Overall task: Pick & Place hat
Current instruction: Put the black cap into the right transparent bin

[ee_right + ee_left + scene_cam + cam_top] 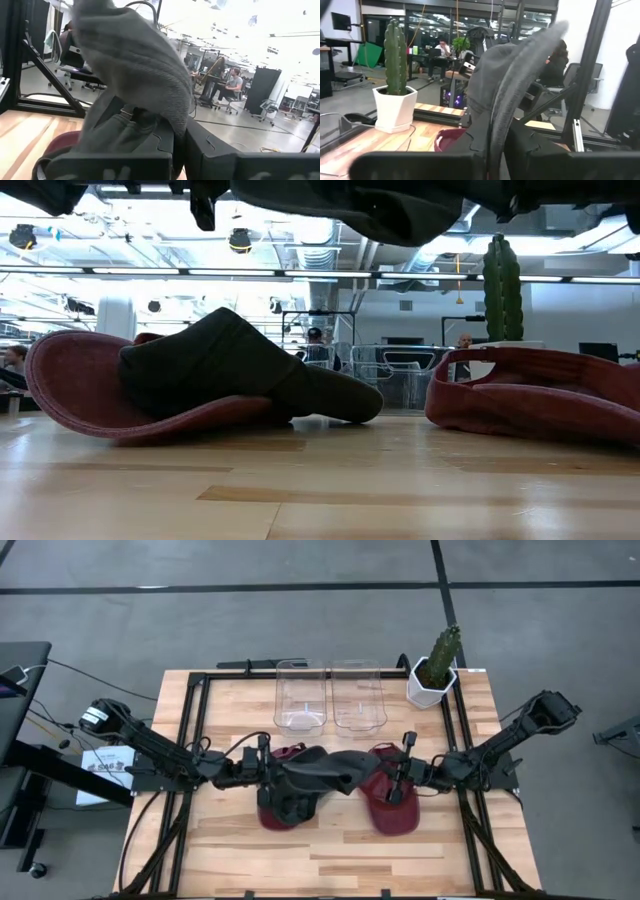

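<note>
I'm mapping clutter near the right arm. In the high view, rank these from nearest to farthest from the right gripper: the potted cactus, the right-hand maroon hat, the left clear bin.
1. The right-hand maroon hat, directly under the right gripper.
2. The potted cactus, at the back right corner.
3. The left clear bin, at the back, left of centre.

A dark grey hat point(322, 772) hangs above two maroon hats point(390, 802), beside a green cactus point(444, 645).

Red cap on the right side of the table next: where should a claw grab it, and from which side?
Grip the red cap by its brim, from above: that flat thin edge lies free on the table nearest the front, clear of the grey hat both claws hold up.
</note>
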